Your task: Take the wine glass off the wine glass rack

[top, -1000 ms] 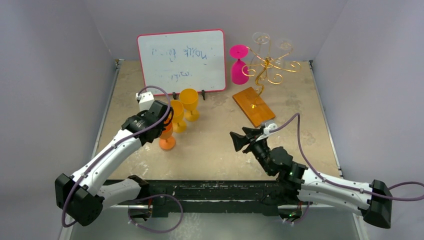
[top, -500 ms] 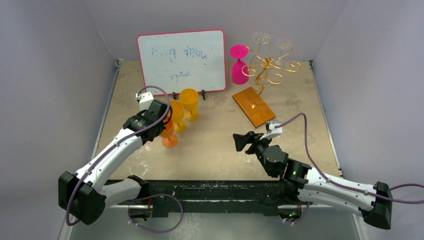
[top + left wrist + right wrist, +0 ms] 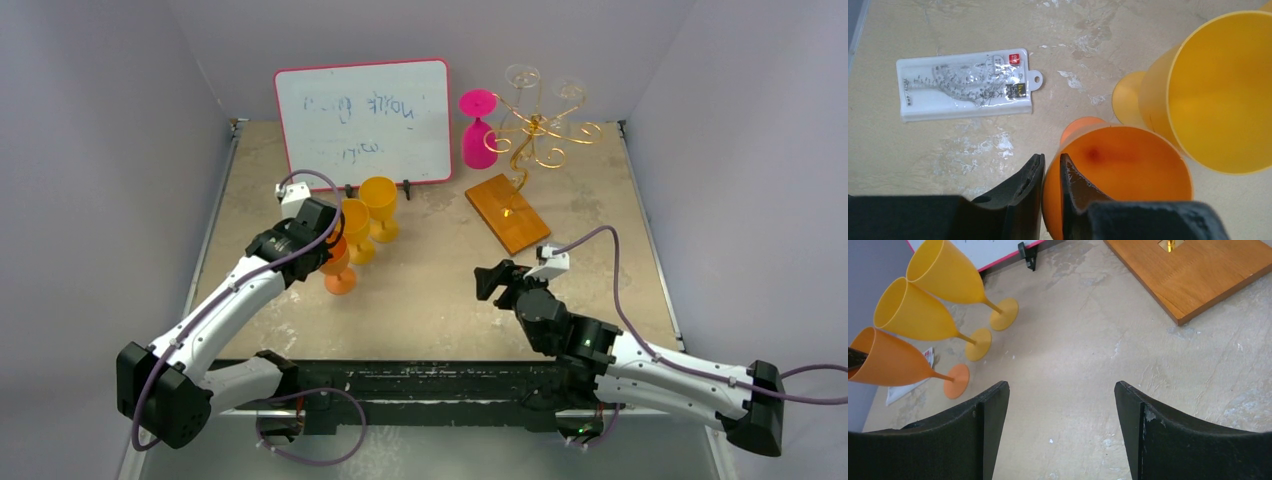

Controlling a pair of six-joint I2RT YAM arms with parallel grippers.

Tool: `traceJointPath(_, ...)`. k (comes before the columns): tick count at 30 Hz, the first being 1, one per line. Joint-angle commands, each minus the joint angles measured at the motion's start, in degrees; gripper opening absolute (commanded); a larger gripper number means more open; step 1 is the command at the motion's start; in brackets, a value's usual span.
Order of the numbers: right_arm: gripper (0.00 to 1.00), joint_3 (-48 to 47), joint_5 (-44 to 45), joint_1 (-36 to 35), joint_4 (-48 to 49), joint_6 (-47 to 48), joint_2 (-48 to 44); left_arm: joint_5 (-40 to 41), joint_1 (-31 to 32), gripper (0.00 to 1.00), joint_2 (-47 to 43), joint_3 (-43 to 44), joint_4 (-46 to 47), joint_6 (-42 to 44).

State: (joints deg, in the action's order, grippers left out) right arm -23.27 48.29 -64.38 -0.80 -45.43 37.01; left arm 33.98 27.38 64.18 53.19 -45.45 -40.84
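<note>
Left pincer (image 3: 1050, 164) pinched narrow, right pincer (image 3: 1062, 390) wide apart

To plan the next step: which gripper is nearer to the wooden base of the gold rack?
Right. The right gripper sits just in front of the wooden base; the left gripper is far left, at the orange glass.

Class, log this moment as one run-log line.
left gripper: shut on orange glass | right gripper: open, empty | wine glass rack: pink glass hanging
</note>
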Motion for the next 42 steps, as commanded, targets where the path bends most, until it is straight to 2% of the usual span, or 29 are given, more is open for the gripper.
traceJointPath(1,0.8,-2.32,3.47,0.02,-1.91,-3.46,-0.99,0.26,-0.38,0.18,-0.02,2.97,-1.13,1.02)
traceJointPath(8,0.8,-1.74,3.87,0.01,-3.8,-5.66,-2.11,1.02,-0.38,0.18,-0.3,4.08,-2.73,0.24)
traceJointPath(12,0.8,-1.74,3.98,0.03,-4.3,-5.95,-2.08,1.51,-0.37,0.07,-1.05,4.38,-3.43,0.17)
traceJointPath(18,0.8,-2.02,4.38,0.03,-4.69,-6.63,-1.9,2.49,-0.34,0.01,-1.56,4.73,-4.99,-0.19)
traceJointPath(20,0.8,-2.17,4.53,0.04,-4.67,-6.47,-1.86,2.29,-0.36,0.06,-1.52,4.65,-5.0,-0.04)
traceJointPath(24,0.8,-2.76,4.86,0.04,-5.44,-6.46,-1.58,2.75,-0.34,0.08,-1.62,4.82,-5.27,-0.15)
traceJointPath(33,0.82,-4.12,4.44,-0.04,-6.82,-6.67,-1.8,3.94,-0.39,0.2,-2.53,6.29,-6.34,-0.47)
traceJointPath(34,0.84,-4.6,3.85,-0.02,-7.54,-8.41,-1.96,4.35,-0.32,0.22,-2.7,6.88,-6.88,-0.44)
traceJointPath(36,0.85,-5.02,1.84,0.04,-7.17,-10.14,-2.39,5.45,-0.39,0.32,-3.98,7.81,-7.4,-0.38)
traceJointPath(40,0.87,-5.06,-4.89,0.1,-0.48,-2.6,-2.77,6.78,-0.38,0.38,-6.06,9.7,-7.64,0.54)
traceJointPath(42,0.86,-6.81,-6.9,0.11,-1.05,-0.96,-0.24,7.0,-0.31,0.43,-7.25,10.4,-7.2,1.25)
